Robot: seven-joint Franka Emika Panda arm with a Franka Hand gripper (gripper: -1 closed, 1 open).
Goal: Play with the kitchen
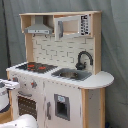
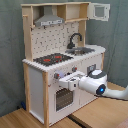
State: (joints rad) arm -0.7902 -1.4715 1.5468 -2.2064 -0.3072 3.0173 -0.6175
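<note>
The kitchen fills mid-frame in both exterior views. Our gripper sits centre-frame at the knob panel above the oven door; we cannot tell its opening. Next probably a knob, calling for fine alignment

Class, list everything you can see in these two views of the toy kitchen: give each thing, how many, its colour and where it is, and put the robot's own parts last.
kitchen: one, white and light wood, mid-scene in both exterior views.
stovetop: one, black with red rings, on the counter.
sink: one, grey, in the counter beside the stovetop.
faucet: one, black, behind the sink.
hood: one, grey, above the stovetop.
oven door: one, white frame with dark window, under the stovetop.
floor: wooden, under the kitchen.
robot arm: one, white, reaching to the kitchen's front at the knob panel.
gripper: one, white, at the knob panel.
</note>
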